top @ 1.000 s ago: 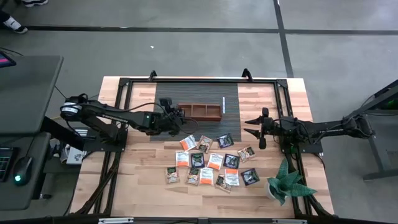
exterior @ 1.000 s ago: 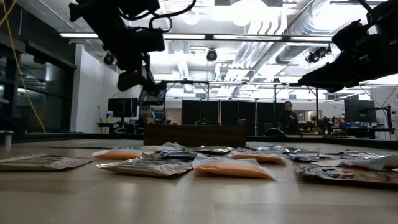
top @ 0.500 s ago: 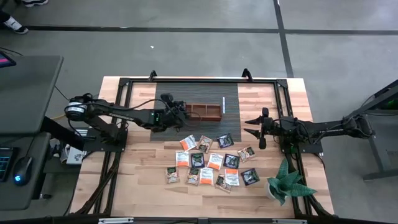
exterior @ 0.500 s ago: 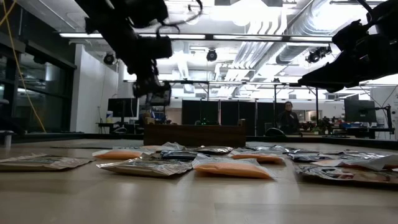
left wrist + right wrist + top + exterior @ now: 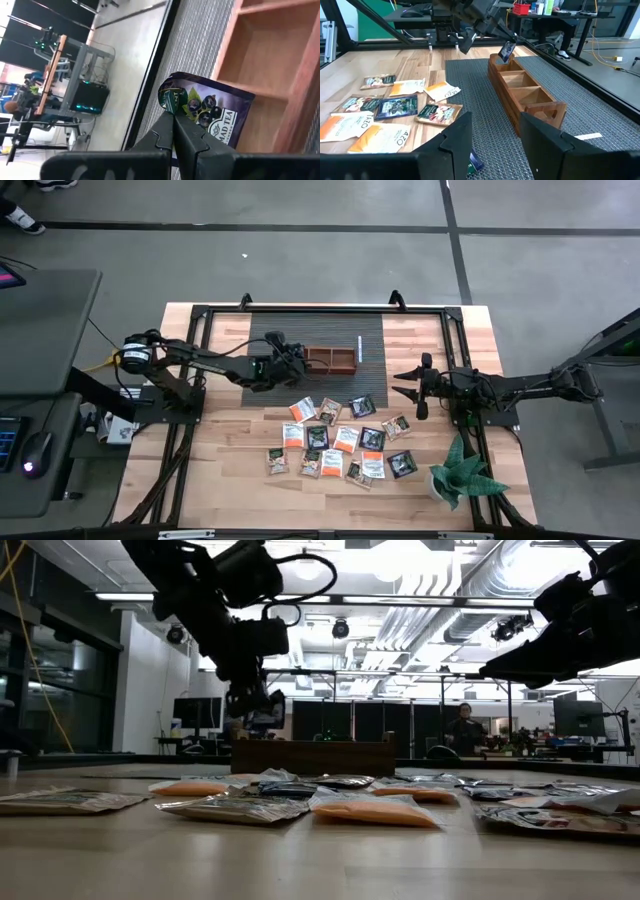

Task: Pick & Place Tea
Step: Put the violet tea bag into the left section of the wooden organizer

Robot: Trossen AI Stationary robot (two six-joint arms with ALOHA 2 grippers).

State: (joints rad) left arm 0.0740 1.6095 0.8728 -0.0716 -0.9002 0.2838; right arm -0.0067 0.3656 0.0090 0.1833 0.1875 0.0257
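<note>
My left gripper (image 5: 294, 361) is shut on a dark tea sachet (image 5: 220, 115) and hovers above the left end of the brown wooden tray (image 5: 332, 359). In the right wrist view the sachet (image 5: 507, 50) hangs over the tray's end compartment (image 5: 501, 63). Several other sachets (image 5: 340, 442), orange-and-white, dark and beige, lie flat on the wooden table top. My right gripper (image 5: 400, 384) waits open to the right of the tray, above the table. My left gripper pinches the dark sachet by one upper corner (image 5: 171, 96) between its two fingers (image 5: 162, 132). The sachet is lifted clear and hangs tilted beyond the fingertips, over the tray's left end compartment (image 5: 260, 55).
The tray stands on a grey ribbed mat (image 5: 268, 330), with a white stick-like thing (image 5: 357, 348) beside its right end. A green plant (image 5: 458, 472) stands at the near right corner. A person (image 5: 462, 730) is far off in the room.
My left gripper, still shut on the dark sachet, has moved toward the table's right and far edge, from beside the tray to above its left end, and has come down a little. The right arm has kept still.
</note>
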